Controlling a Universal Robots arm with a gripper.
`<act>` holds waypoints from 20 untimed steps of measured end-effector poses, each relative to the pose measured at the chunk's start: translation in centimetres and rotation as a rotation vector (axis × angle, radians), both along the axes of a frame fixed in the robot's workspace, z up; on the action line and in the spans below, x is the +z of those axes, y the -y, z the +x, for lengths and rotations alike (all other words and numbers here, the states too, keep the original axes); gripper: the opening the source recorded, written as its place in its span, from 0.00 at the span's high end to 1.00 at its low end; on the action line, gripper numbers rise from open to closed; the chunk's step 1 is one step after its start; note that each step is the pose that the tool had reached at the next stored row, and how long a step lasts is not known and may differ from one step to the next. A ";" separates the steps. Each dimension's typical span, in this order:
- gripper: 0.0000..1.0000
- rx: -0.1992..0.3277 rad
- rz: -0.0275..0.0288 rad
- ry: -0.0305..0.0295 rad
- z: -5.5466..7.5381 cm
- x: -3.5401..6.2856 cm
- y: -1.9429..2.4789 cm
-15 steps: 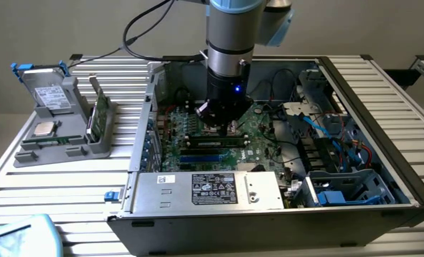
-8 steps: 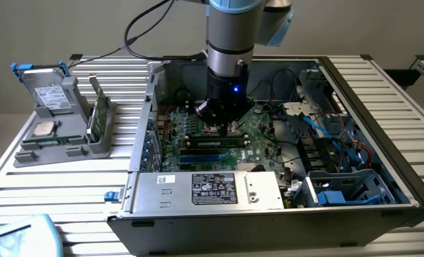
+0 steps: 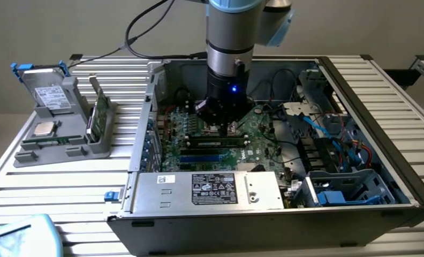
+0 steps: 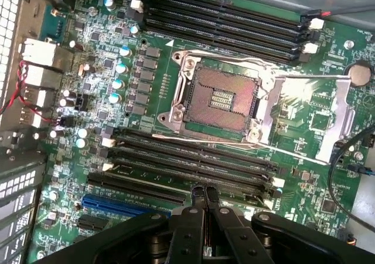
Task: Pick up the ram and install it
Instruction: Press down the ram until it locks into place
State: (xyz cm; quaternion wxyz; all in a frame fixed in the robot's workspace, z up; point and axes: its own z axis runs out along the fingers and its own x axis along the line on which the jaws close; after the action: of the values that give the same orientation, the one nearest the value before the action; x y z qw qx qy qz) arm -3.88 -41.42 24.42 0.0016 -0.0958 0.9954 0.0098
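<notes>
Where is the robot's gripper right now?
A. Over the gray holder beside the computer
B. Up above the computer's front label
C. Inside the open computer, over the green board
C: the gripper hangs inside the open case, just above the green board.

The arm [image 3: 230,32] is a thick cylinder, silver-grey along its length, with a pale blue cap at the joint on top and a darker ring lower down. Black cables [image 3: 144,27] loop from its upper part. Below the silver section sits a black wrist housing with a small blue light [image 3: 233,89] glowing on it. The gripper [image 4: 205,195] is matte black, built of rounded links with visible pivot bolts, narrowing to two slim jaws with black tips.
</notes>
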 end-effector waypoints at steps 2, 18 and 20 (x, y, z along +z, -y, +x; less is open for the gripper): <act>0.89 -0.026 0.0000 0.0000 0.0 0.00 0.00; 0.89 -0.174 -0.0025 -0.0280 -0.1 0.01 0.06; 0.89 -0.174 -0.0046 -0.0510 -0.2 0.01 0.13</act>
State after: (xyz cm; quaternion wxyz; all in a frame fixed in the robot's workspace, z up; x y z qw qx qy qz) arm -4.10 -41.55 24.44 -0.0232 -0.0089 0.9996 0.0097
